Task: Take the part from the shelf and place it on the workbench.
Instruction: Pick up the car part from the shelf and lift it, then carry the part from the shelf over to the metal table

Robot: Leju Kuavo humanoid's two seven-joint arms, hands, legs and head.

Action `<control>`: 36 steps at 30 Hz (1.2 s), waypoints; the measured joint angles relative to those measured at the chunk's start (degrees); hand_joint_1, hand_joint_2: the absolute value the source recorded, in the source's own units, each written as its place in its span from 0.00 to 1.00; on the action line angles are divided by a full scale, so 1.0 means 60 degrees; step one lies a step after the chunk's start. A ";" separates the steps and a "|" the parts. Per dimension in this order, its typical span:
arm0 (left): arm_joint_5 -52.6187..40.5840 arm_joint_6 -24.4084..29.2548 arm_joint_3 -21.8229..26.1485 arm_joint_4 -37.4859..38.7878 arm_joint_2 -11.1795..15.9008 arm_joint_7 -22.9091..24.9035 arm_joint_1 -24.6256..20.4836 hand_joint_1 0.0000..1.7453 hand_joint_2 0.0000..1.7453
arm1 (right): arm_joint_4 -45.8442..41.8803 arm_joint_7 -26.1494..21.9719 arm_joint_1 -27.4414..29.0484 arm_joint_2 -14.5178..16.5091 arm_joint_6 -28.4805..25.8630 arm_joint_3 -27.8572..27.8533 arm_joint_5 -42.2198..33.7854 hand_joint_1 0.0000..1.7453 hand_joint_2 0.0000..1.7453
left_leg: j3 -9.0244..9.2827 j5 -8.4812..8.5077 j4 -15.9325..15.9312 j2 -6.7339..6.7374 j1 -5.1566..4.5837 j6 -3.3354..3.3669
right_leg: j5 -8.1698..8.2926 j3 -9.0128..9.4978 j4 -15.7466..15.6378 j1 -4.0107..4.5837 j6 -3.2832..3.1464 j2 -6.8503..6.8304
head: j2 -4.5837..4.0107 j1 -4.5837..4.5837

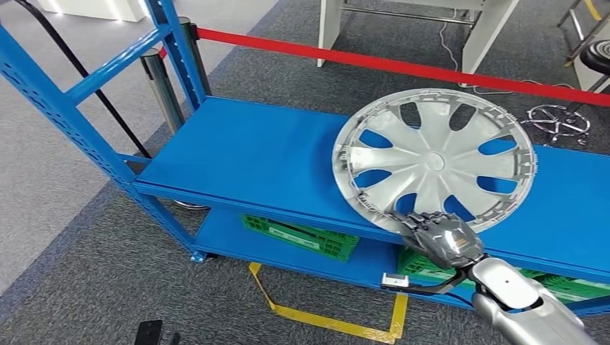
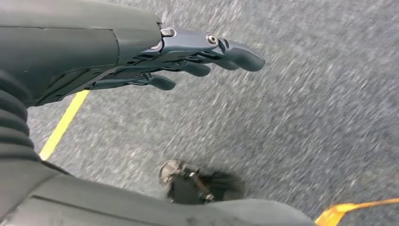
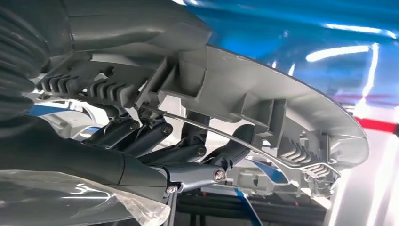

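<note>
Gripping the hubcap (image 1: 434, 159) rim, right thumb (image 1: 440, 237) beneath.

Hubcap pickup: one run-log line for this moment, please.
right hand: gripping hubcap rim | hubcap: tilted over blue shelf | left hand: open, hanging above floor | workbench placement: not yet done

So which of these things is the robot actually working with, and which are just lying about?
Part of the job:
- silver wheel cover
- blue shelf it is being taken from
- right hand, gripping the cover's near edge

Just lying about:
- green crates on the lower level
- red barrier tape
- yellow floor tape
- left hand, holding nothing
</note>
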 joint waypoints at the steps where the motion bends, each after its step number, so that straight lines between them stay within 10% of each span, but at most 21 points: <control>1: 0.0024 -0.0007 0.0003 0.0000 -0.0013 0.0061 0.0002 0.00 1.00 | -0.0146 -0.0020 0.0087 -0.0006 -0.0007 0.0018 -0.0053 1.00 1.00 | -0.0001 -0.0007 0.0002 -0.0001 0.0000 0.0012 | -0.0250 -0.0327 0.0652 -0.0011 0.0033 0.0000 | 0.0000 0.0009; 4: 0.0103 0.0054 0.0023 0.0000 -0.0045 0.0091 0.0016 0.00 1.00 | -0.0636 -0.0100 0.0457 -0.0005 -0.0046 0.0100 -0.0223 1.00 1.00 | 0.0028 -0.0048 0.0016 -0.0015 0.0024 -0.0004 | -0.0093 -0.0676 0.1146 -0.0081 0.0137 -0.0004 | -0.0002 0.0013; 7: 0.0171 0.0265 0.0070 0.0000 -0.0058 0.0053 0.0007 0.00 1.00 | -0.1144 -0.0191 0.0795 0.0032 -0.0144 0.0200 -0.0365 1.00 1.00 | 0.0044 -0.0164 0.0133 -0.0048 0.0047 -0.0163 | 0.0766 0.0122 -0.0585 -0.0181 0.0228 -0.0003 | -0.0001 0.0024; 12: 0.0176 0.0477 0.0092 0.0000 -0.0052 0.0064 0.0021 0.00 1.00 | -0.1725 -0.0565 0.1185 0.0258 -0.0426 0.0339 -0.0757 1.00 1.00 | -0.0039 -0.0248 0.0328 -0.0057 0.0023 -0.0387 | 0.0848 0.0392 -0.1030 -0.0146 0.0022 0.0007 | 0.0002 -0.0009; 18: 0.0176 0.0198 0.0092 0.0000 -0.0056 0.0206 0.0012 0.00 1.00 | -0.2055 -0.0807 0.1459 0.0853 -0.0697 0.0455 -0.1002 1.00 1.00 | -0.0945 -0.1696 0.2913 -0.0010 0.0032 -0.0446 | 0.0960 0.0289 -0.1057 -0.0037 -0.0286 -0.0032 | 0.0002 -0.0040; 24: 0.0170 0.0026 0.0089 0.0000 -0.0040 0.0428 -0.0040 0.00 1.00 | -0.2379 -0.0818 0.1788 0.1253 -0.0910 0.0550 -0.1050 1.00 1.00 | 0.0592 -0.0701 0.0287 0.0034 -0.0187 -0.0055 | 0.1188 0.0123 -0.1048 0.0114 -0.0278 -0.0042 | 0.0002 -0.0024; 28: 0.0325 -0.0173 0.0107 0.0000 -0.0031 0.0478 -0.0026 0.00 1.00 | -0.2596 -0.0819 0.2016 0.1371 -0.0983 0.0570 -0.1024 1.00 1.00 | 0.0500 -0.0381 0.0076 0.0078 -0.0194 0.0007 | 0.1133 -0.0004 -0.0976 0.0073 -0.0058 -0.0034 | 0.0002 -0.0020; 33: 0.0688 -0.0322 0.0329 0.0000 -0.0026 0.0476 -0.0030 0.00 1.00 | -0.2772 -0.0847 0.2351 0.1374 -0.0940 0.0564 -0.1112 1.00 1.00 | -0.0068 0.0109 0.0022 0.0107 -0.0136 0.0071 | -0.0579 -0.0584 0.1321 0.0020 0.0117 -0.0005 | 0.0002 0.0015; 36: 0.0697 -0.0327 0.0378 0.0000 -0.0026 0.0476 -0.0031 0.00 1.00 | -0.2797 -0.0844 0.2454 0.1374 -0.0938 0.0553 -0.1146 1.00 1.00 | -0.0439 0.0376 0.0056 0.0110 -0.0110 -0.0011 | -0.0091 0.0309 0.0622 -0.0027 0.0179 -0.0012 | 0.0002 0.0015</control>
